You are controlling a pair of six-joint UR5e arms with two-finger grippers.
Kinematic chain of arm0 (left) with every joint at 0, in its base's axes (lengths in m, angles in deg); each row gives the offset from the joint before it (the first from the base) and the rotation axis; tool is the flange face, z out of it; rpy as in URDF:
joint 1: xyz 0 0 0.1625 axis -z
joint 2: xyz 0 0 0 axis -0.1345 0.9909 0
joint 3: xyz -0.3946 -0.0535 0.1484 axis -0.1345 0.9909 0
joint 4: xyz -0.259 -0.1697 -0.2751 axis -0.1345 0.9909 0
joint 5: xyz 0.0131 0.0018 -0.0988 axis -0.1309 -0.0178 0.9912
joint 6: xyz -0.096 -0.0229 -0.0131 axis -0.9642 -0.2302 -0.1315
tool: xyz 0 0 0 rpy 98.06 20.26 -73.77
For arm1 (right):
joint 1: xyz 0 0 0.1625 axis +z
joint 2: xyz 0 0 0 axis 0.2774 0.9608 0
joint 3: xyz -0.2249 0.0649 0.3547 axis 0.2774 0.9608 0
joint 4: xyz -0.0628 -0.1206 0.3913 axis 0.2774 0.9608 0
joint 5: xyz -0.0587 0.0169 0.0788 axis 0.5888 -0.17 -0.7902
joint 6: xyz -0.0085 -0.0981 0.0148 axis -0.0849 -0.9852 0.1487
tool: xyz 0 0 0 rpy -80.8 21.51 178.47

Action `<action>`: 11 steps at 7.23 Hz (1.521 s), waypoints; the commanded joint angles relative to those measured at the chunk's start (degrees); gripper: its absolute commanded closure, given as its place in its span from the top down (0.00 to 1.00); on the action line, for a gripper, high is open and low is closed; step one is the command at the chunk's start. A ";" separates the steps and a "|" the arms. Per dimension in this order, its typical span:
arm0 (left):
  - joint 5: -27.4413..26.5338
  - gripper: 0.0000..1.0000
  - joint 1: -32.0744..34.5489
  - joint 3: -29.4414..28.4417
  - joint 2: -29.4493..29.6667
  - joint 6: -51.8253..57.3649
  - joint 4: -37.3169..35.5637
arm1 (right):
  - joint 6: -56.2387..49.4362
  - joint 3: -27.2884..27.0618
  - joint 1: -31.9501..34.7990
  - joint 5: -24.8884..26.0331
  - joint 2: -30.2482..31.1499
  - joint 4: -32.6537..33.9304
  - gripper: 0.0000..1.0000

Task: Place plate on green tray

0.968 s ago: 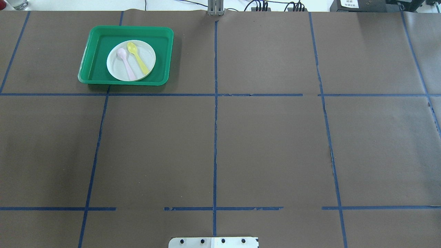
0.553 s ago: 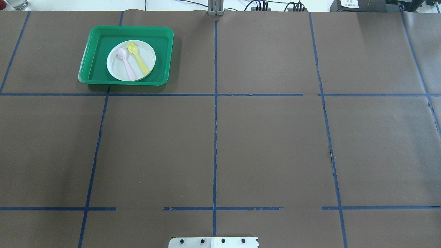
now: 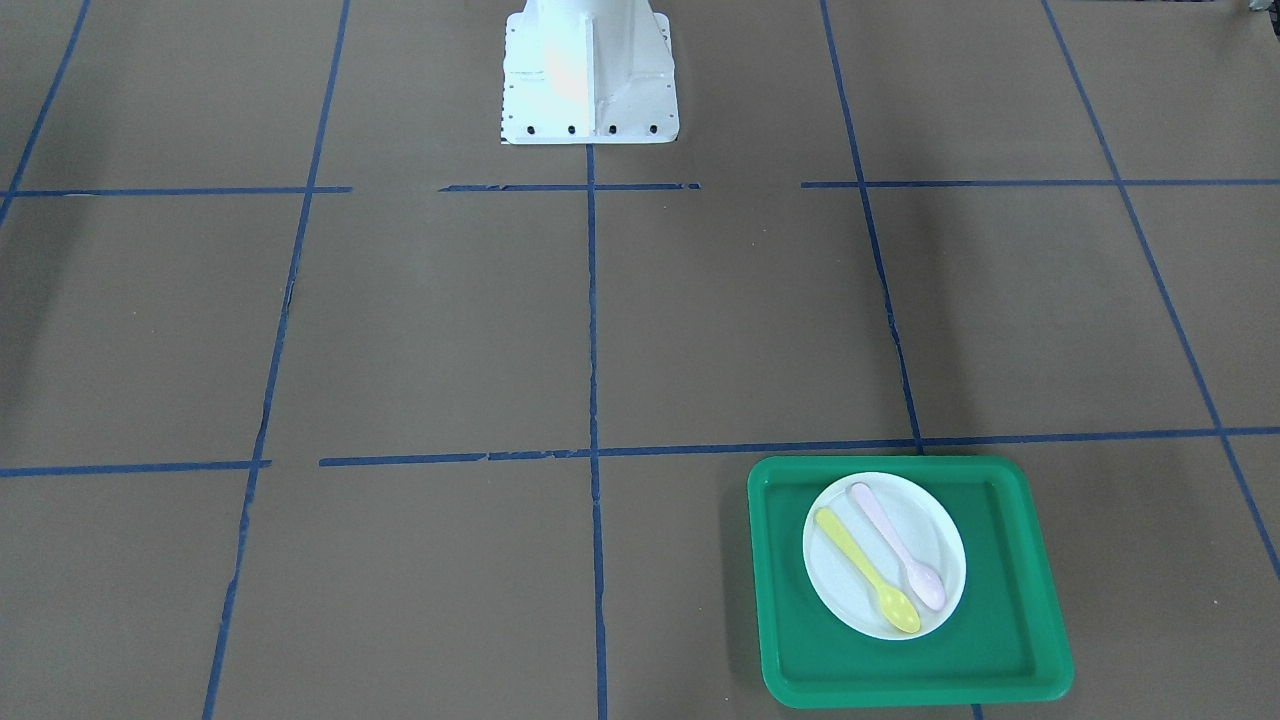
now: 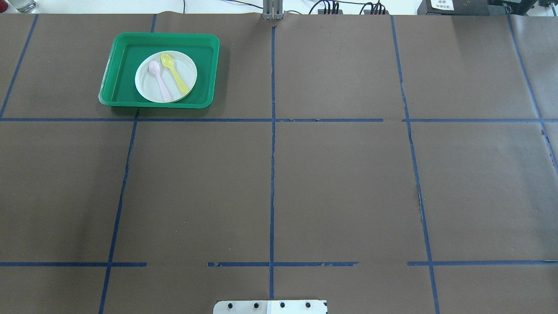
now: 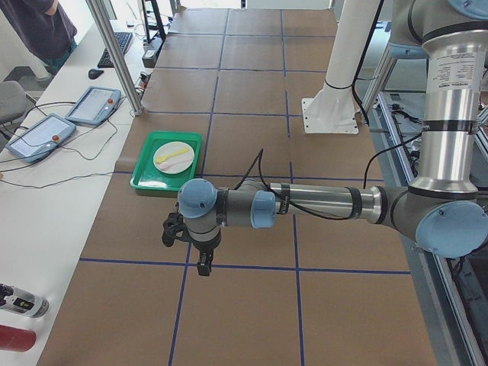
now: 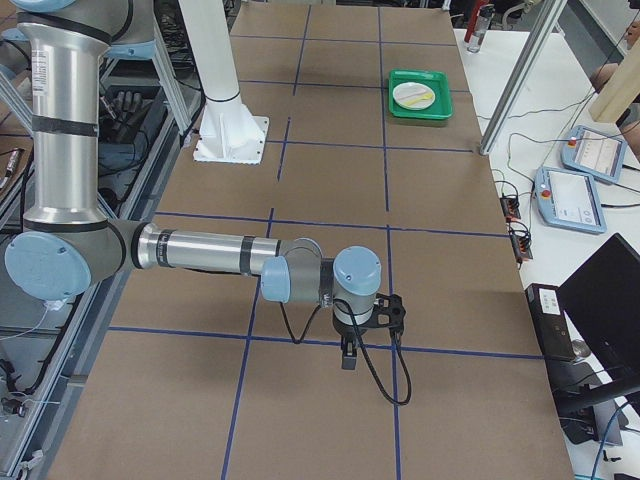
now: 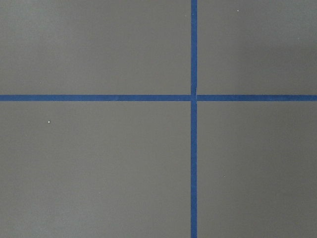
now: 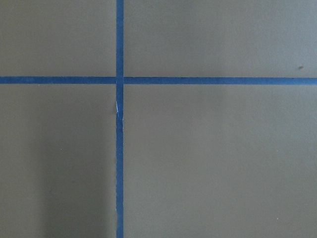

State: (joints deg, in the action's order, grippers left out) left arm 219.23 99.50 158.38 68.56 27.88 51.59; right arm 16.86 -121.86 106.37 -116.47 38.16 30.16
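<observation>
Plate (image 4: 145,83): sits flat inside the green tray (image 4: 123,72), roughly central, with green floor showing all round it. It touches no tray wall that I can make out.

On the plate: a pink spoon (image 4: 160,83) and a yellow spoon (image 4: 175,75). They lie side by side, bowls toward the far edge and handles slanting toward the robot. They are close together, and whether they touch is not clear.

The tray rests on the worktop (image 4: 340,187), which is brown paper gridded with blue tape (image 4: 272,174). It is in the far cell on the robot's left, just beyond a cross line of tape.

Left gripper (image 5: 203,267): hangs pointing down over the worktop at the end of a forearm stretched out level, well apart from the tray. It shows only in the side view, so I cannot tell how wide it stands. Its wrist camera shows bare paper and a tape crossing.

Right gripper (image 6: 347,358): same posture at the other end of the worktop, far from the tray. I cannot tell its width either. Its wrist camera also shows a tape crossing.

Surroundings: a white mounting pedestal (image 3: 590,75) at the robot's edge. An upright metal post (image 5: 114,57) stands beside the worktop near the tray. Two teach pendants (image 5: 93,104) lie on the white side bench (image 5: 69,191).
</observation>
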 commanded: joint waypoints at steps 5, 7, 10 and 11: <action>0.30 1.00 -0.20 -0.84 -0.67 1.84 0.05 | 0.00 0.00 0.00 0.00 0.00 -0.07 1.00; 0.56 1.00 -0.20 -0.93 -0.67 1.84 -0.04 | 0.00 0.00 0.00 0.09 0.00 0.01 1.00; 0.65 1.00 -0.20 -0.93 -0.67 1.75 -0.04 | 0.00 0.00 0.00 0.00 0.00 0.01 1.00; 0.65 1.00 -0.20 -0.76 -0.67 1.75 -0.04 | 0.00 0.00 0.00 0.00 0.00 -0.07 1.00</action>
State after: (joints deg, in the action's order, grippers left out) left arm 219.85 99.31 157.49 67.89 29.66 51.56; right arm 16.86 -121.86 106.37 -116.47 38.16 30.13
